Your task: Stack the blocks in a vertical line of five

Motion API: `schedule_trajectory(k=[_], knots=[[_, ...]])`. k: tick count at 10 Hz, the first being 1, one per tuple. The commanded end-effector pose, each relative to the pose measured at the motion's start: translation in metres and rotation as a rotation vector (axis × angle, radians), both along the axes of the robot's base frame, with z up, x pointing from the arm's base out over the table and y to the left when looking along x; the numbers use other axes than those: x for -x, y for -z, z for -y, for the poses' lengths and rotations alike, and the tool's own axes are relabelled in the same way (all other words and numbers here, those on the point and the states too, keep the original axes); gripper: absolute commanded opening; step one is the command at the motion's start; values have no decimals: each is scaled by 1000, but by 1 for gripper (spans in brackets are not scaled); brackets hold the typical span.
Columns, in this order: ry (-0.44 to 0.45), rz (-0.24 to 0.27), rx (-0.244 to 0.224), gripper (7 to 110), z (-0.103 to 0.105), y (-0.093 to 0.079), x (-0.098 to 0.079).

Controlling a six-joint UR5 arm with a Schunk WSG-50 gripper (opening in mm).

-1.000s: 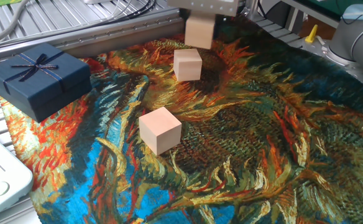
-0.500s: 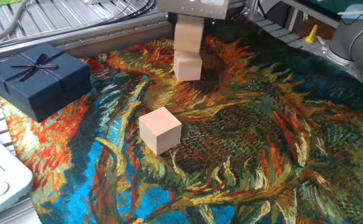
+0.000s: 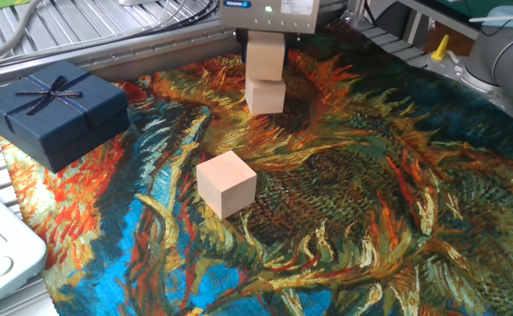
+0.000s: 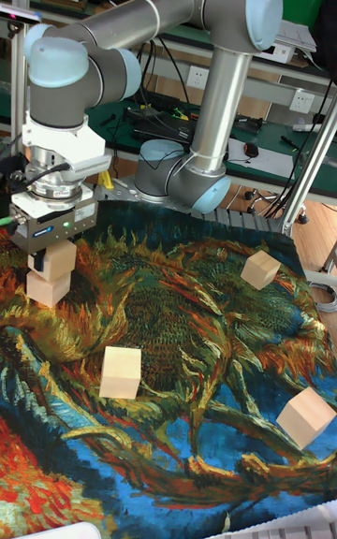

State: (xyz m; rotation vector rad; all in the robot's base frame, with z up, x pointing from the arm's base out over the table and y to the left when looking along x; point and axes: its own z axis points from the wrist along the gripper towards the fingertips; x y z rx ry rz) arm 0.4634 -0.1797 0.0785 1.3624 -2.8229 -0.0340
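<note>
Gripper: hangs low over the far left part of the painted cloth, its body straight above a block. In both views the fingers are mostly hidden by the gripper body and the block, so I cannot tell how wide they stand or whether they clasp it.
Upper block: directly under the gripper body, its top tucked up against the housing, resting on a second block, slightly turned against it in the tall fixed view.
Lower block: right beneath the upper one, touching it, standing on the cloth; the two make a pile two high.
Third block: lies apart from the gripper, nearer the fixed camera and a little to the pile's left in that view, alone on the cloth, seen corner-on.
Gift box: dark blue with a ribbon bow, well off to the gripper's side at the cloth's edge, partly on the metal slats.
Fourth block: well apart from the gripper, across the cloth toward the arm's base side.
Fifth block: farthest from the gripper, near the cloth's opposite edge; it shows only in the tall fixed view.
Cloth: sunflower-print cover lying under all the blocks.
</note>
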Motion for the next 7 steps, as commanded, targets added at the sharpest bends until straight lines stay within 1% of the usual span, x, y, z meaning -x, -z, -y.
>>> schedule_trajectory(k=[1, 2, 4, 7], knots=[[-57, 0, 13, 7, 4, 5, 4], [-68, -3, 12, 7, 8, 7, 7], [-68, 10, 16, 7, 18, 9, 8], [-42, 17, -2, 7, 14, 10, 7]])
